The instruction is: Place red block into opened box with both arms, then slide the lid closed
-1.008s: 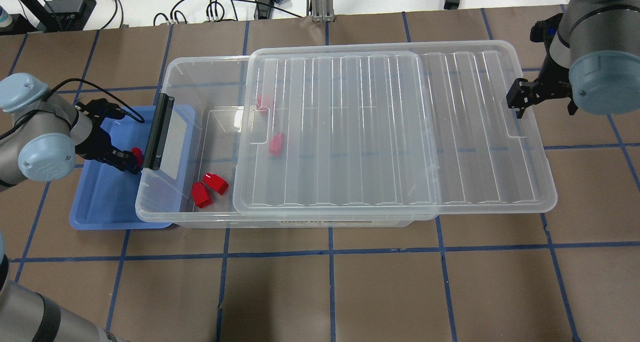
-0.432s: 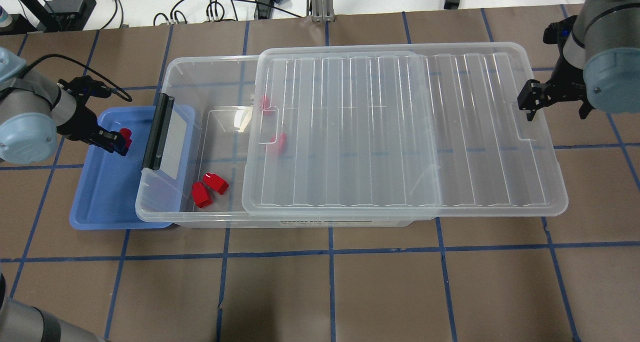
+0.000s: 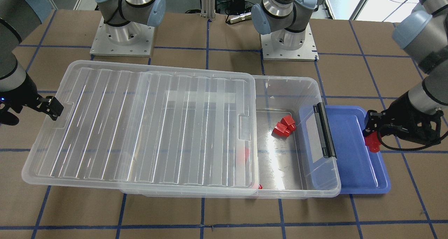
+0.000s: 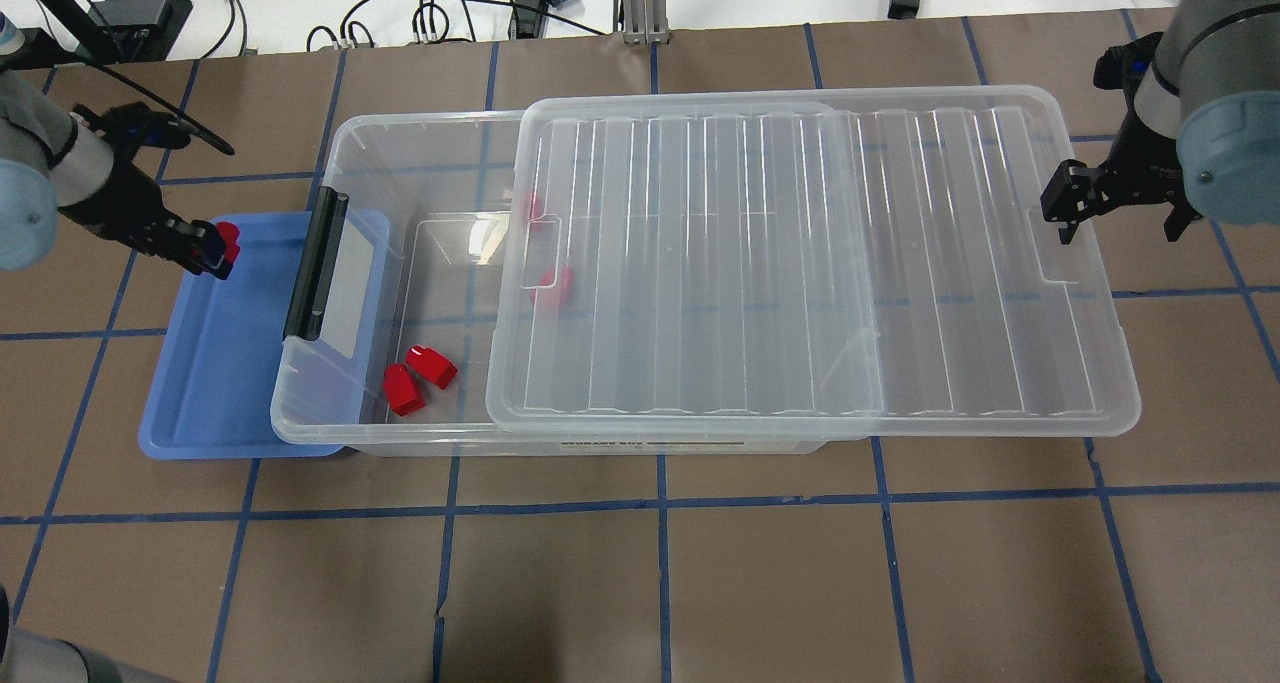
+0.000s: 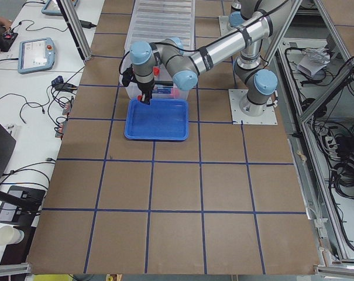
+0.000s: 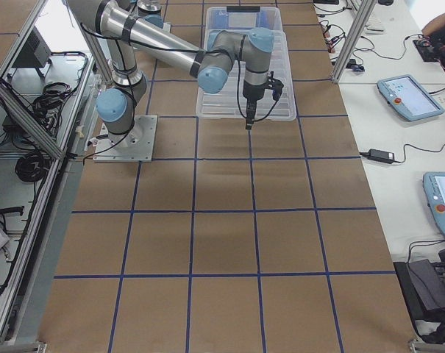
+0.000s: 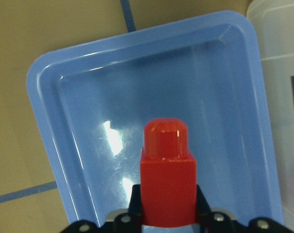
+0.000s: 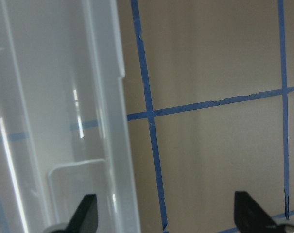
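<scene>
Left gripper (image 7: 166,213): the two fingers are clamped on the sides of the red block (image 7: 166,182), so it is grasping it. The gripper is outside the box (image 4: 420,128), beyond the end that has the latch.

Red block: it sits between the left fingers, with its narrow round nub pointing away from the gripper. It is not inside the box. It hangs over the blue tray (image 4: 210,383), on the latch side of the box.

Right gripper (image 8: 168,216): the fingers are spread wide apart and grasp nothing. It is at the end of the box opposite the latch. The rim of the lid (image 4: 800,263) lies between the two fingers, and I cannot tell if a finger touches it.

Box: clear plastic, on the brown table (image 4: 660,583). The black latch bar (image 4: 315,263) is on its short end, and this end overlaps the edge of the blue tray.

Lid: it covers most of the box and sticks out past the end opposite the latch. The part of the box near the latch is uncovered.

Other blocks: two red ones (image 4: 418,375) lie touching in the uncovered part of the box. Two more (image 4: 550,283) show through the lid near its edge.
</scene>
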